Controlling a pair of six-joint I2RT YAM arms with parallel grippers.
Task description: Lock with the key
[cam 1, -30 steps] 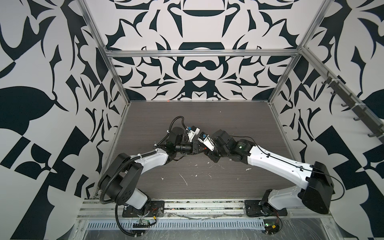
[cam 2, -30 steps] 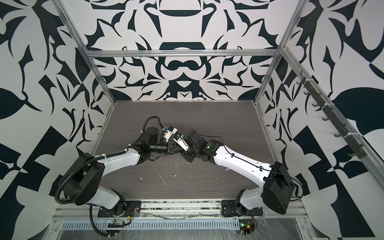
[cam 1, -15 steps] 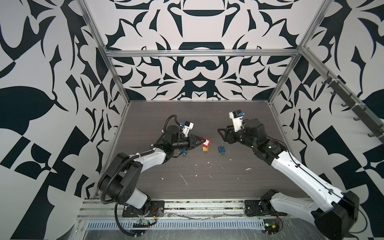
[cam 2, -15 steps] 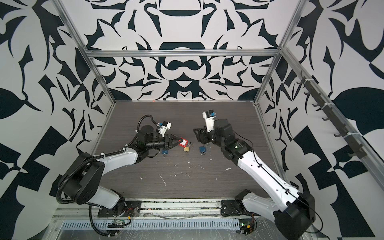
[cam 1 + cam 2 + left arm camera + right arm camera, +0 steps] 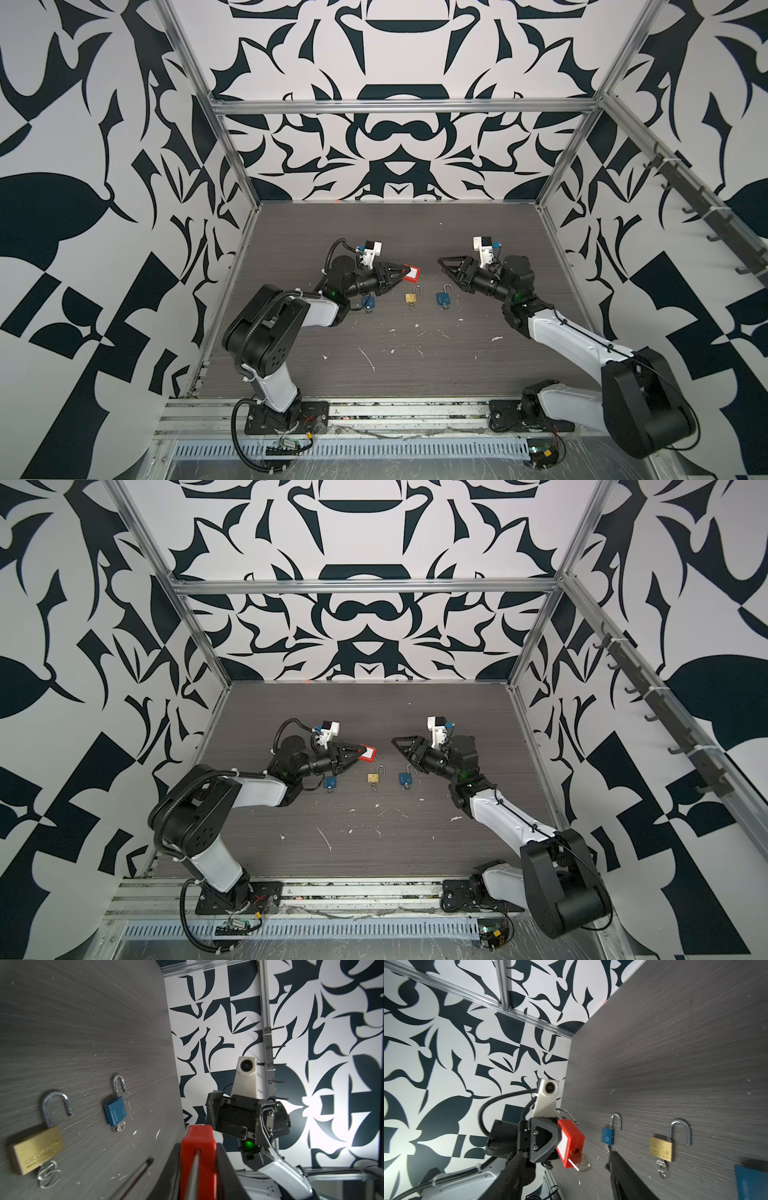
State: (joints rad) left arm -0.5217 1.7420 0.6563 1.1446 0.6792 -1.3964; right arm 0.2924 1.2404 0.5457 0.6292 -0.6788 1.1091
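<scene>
My left gripper (image 5: 405, 274) is shut on a red padlock (image 5: 411, 273), held above the table in both top views. In the right wrist view the red padlock (image 5: 570, 1145) juts from the black jaws with a silver key (image 5: 584, 1164) in its bottom end. In the left wrist view the red padlock (image 5: 198, 1159) sits between the jaws; one thin shackle leg enters it and the other leg's tip (image 5: 149, 1160) stands free. My right gripper (image 5: 442, 262) hangs open and empty, well to the right of the lock and pointing at it.
On the dark wood table (image 5: 415, 232) lie a brass padlock (image 5: 411, 297) and two blue padlocks (image 5: 443, 298) (image 5: 368, 302), all below the grippers; the shackles that show are open and keys sit in them. White flecks dot the near table. Patterned walls enclose three sides.
A second ago both grippers met at the red padlock. The right gripper has since let go, opened and drawn back to the right. The left gripper still holds the padlock.
</scene>
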